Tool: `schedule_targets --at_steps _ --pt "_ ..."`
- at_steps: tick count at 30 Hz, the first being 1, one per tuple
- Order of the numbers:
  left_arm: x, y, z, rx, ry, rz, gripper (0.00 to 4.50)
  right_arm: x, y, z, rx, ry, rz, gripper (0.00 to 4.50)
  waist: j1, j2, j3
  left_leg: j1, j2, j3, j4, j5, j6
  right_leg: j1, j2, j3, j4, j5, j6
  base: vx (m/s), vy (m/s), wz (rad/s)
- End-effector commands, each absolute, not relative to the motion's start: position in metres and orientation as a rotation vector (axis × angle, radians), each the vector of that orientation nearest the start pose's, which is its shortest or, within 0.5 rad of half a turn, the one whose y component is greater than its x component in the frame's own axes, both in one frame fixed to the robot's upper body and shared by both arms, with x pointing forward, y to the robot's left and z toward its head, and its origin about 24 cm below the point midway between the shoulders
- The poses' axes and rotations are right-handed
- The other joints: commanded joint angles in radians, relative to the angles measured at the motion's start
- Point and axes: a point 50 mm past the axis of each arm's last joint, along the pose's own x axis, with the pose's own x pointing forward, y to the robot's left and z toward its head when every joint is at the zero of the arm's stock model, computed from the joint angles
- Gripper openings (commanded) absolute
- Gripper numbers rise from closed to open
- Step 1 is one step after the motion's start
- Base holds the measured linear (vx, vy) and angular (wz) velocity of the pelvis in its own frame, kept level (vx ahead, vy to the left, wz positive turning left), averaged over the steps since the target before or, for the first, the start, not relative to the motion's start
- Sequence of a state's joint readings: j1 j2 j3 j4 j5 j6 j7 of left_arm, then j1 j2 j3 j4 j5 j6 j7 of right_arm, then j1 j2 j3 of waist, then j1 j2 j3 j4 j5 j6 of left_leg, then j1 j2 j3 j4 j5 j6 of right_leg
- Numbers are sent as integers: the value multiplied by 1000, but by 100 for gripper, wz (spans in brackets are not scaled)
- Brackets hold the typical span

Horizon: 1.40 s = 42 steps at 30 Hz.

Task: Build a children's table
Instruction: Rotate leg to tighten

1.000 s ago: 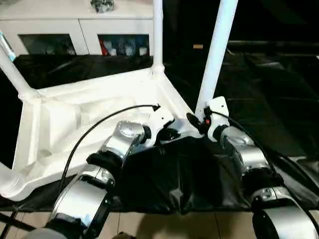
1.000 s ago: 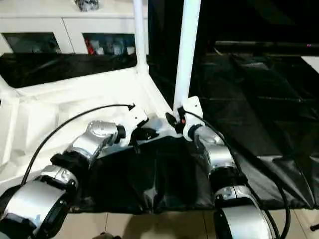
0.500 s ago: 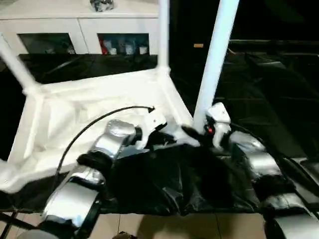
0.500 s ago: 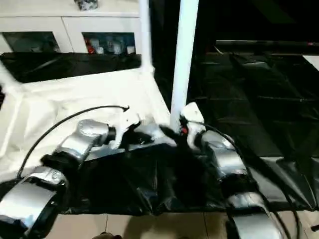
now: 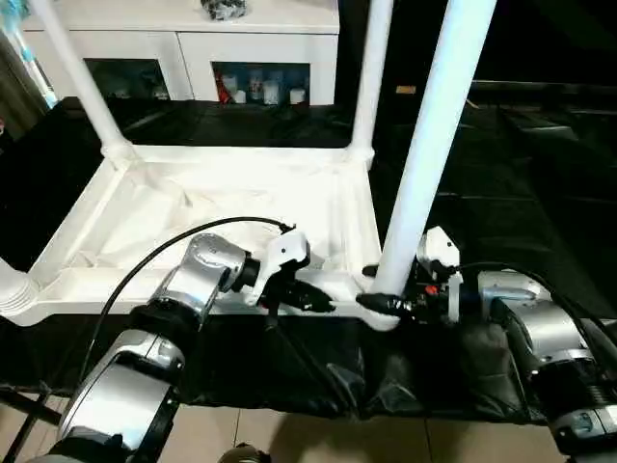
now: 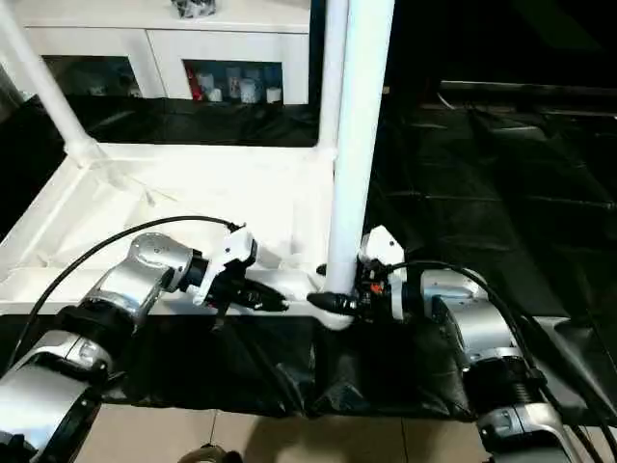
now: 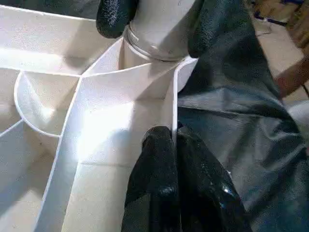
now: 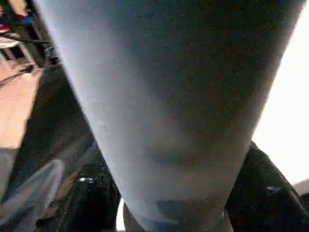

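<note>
Right gripper (image 5: 381, 301) straddles near leg (image 5: 427, 154) at its base, fingers either side, holding it upright in corner socket. Left gripper (image 7: 175, 140) pinched shut on table (image 5: 193, 207) rim wall, just beside that leg. Table lies upside down w/ legs up, on black sheet (image 5: 318, 367).

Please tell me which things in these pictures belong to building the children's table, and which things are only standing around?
Belongs to the job:
- upturned white table top
- near corner leg, right gripper around its base
- far legs already standing in their sockets
- left gripper, jaws closed on the top's near rim

Only standing around:
- white cabinet with glass doors
- black sheet under the work
</note>
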State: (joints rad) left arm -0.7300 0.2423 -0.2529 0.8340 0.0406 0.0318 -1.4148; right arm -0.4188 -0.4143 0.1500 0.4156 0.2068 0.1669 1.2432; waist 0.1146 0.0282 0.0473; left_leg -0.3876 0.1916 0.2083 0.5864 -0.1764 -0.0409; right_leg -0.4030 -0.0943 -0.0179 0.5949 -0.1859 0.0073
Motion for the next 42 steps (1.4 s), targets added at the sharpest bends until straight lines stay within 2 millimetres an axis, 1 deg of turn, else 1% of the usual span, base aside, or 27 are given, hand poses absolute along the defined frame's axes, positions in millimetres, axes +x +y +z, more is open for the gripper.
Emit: schedule_targets --at_steps 1,4,8,12,13,14,15,16,17,18,19,20,22,24,25,26,27,28,29,31,33,34,37,38,40,41,42 --pt "328 89 75 253 326 -1594 0 277 -142 36 -78 436 1409 232 -3 -15 -59 27 44 -18 -76 -236 47 36 -47 18 -64 -186 -248 0 0 0" --pt "329 90 75 255 324 -1586 0 279 -141 37 -78 438 1403 217 -3 -14 -59 26 43 -18 -76 -240 41 35 -48 18 -65 -204 -241 0 0 0" --pt "333 88 74 261 311 -1521 0 286 -140 38 -74 412 1329 210 -5 -15 -59 25 41 -18 -76 -236 38 35 -47 17 -65 -199 -239 0 0 0" --pt "341 83 74 264 311 -1410 0 302 -139 34 -82 395 1138 204 -14 -14 -57 26 38 -20 -78 -264 16 30 -49 18 -71 -263 -227 0 0 0" --pt "347 78 73 272 311 -1317 0 315 -138 28 -86 403 961 204 -18 -14 -57 27 38 -22 -81 -274 7 32 -48 17 -73 -284 -216 0 0 0" --pt "347 78 73 272 311 -1317 0 315 -138 28 -86 403 961 204 -25 -14 -55 26 36 -22 -80 -273 -2 27 -47 18 -73 -289 -214 0 0 0" --pt "349 76 73 275 310 -1283 0 318 -137 25 -85 408 905 202 -30 -11 -55 28 35 -23 -82 -288 -9 26 -48 18 -75 -303 -213 0 0 0" --pt "353 72 73 275 311 -1230 0 322 -135 21 -81 416 835 200 -39 -14 -57 22 32 -27 -83 -269 -17 34 -47 16 -75 -295 -201 0 0 0" --pt "354 71 73 275 312 -1219 0 323 -134 21 -79 418 821 199 -40 -13 -59 25 33 -25 -82 -265 -17 32 -47 17 -74 -279 -202 0 0 0" --pt "358 63 73 276 309 -1138 0 328 -128 15 -54 438 720 199 -45 -15 -62 23 31 -25 -78 -246 -8 35 -45 18 -70 -232 -211 0 0 0" --pt "360 59 73 275 308 -1113 0 330 -124 12 -38 451 676 198 -50 -14 -63 22 29 -24 -77 -227 0 36 -43 17 -67 -187 -223 0 0 0" --pt "360 59 73 275 308 -1113 0 330 -124 12 -38 451 676 198 -52 -15 -65 22 27 -22 -73 -204 12 38 -42 17 -65 -146 -233 0 0 0" --pt "360 47 73 285 299 -1080 0 333 -112 6 -46 471 612 198 -53 -14 -67 19 26 -20 -69 -172 31 41 -42 16 -60 -88 -247 0 0 0" --pt "360 44 72 286 293 -1080 0 333 -106 6 -56 462 619 198 -53 -14 -67 21 27 -19 -67 -169 47 43 -42 15 -60 -74 -254 0 0 0" --pt "360 41 73 287 287 -1085 0 333 -101 7 -46 443 640 198 -51 -9 -66 20 27 -19 -67 -174 50 42 -44 15 -61 -78 -256 0 0 0" --pt "359 40 73 289 284 -1088 0 334 -99 8 -34 430 653 198 -53 -12 -64 21 27 -19 -69 -192 51 42 -43 14 -65 -100 -254 0 0 0" --pt "359 39 73 292 280 -1094 0 334 -97 9 -33 419 660 253 -53 -12 -63 22 28 -19 -70 -213 48 42 -43 15 -67 -127 -251 0 0 0" --pt "358 40 73 304 266 -1125 0 335 -97 13 -5 408 691 267 -54 -11 -61 23 29 -20 -73 -235 42 41 -43 15 -71 -157 -246 0 0 0" --pt "358 40 73 304 266 -1125 0 335 -97 13 -5 408 691 267 -54 -11 -61 23 30 -21 -74 -242 40 42 -43 15 -70 -163 -243 0 0 0" --pt "356 43 73 308 257 -1163 0 335 -99 16 3 392 727 287 -54 -11 -63 23 31 -21 -74 -239 39 43 -42 15 -68 -151 -242 0 0 0" --pt "354 45 73 309 246 -1203 0 334 -102 18 -28 371 769 311 -55 -13 -64 21 31 -21 -72 -219 47 44 -42 15 -63 -112 -252 0 0 0" --pt "351 48 72 308 238 -1245 0 332 -106 20 -68 355 812 311 -52 -13 -65 22 32 -20 -70 -211 54 46 -43 14 -63 -98 -259 0 0 0" --pt "347 52 73 304 208 -1310 0 327 -113 22 -101 335 881 311 -47 -14 -64 20 34 -17 -67 -192 72 47 -42 13 -59 -66 -268 0 0 0" --pt "345 54 73 295 210 -1343 0 325 -116 23 -109 324 908 311 -43 -13 -63 21 36 -15 -67 -193 79 46 -43 13 -58 -73 -275 0 0 0" --pt "342 59 73 284 221 -1396 0 320 -121 26 -109 310 972 311 -41 -13 -61 20 37 -16 -69 -206 77 44 -43 13 -60 -100 -275 0 0 0" --pt "342 59 73 284 221 -1396 0 320 -121 26 -109 310 972 311 -39 -13 -60 22 38 -16 -71 -216 76 44 -43 13 -62 -114 -271 0 0 0" --pt "340 63 73 283 226 -1427 0 315 -126 29 -98 310 1038 311 -38 -13 -60 23 39 -16 -71 -226 75 43 -43 13 -63 -128 -273 0 0 0"
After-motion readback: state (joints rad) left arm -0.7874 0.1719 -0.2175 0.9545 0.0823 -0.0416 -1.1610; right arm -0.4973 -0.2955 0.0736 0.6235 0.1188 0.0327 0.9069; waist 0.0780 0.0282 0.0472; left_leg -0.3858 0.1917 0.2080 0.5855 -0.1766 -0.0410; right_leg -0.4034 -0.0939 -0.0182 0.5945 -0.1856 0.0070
